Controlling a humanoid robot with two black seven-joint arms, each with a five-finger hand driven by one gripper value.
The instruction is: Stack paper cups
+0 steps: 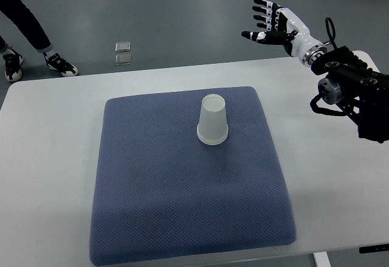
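Observation:
A white paper cup (213, 120) stands upside down near the middle of a blue-grey cushion mat (158, 188), a little toward the far right; whether it is one cup or a stack cannot be told. My right hand (266, 20) is raised past the table's far edge, up and to the right of the cup, well apart from it. Its fingers are spread and hold nothing. The black forearm (349, 87) comes in from the right edge. The left arm is out of view.
The mat lies on a white table (42, 157). A person's legs and sneakers (58, 63) stand on the grey floor at the far left. Two small square plates (123, 53) are set in the floor beyond the table.

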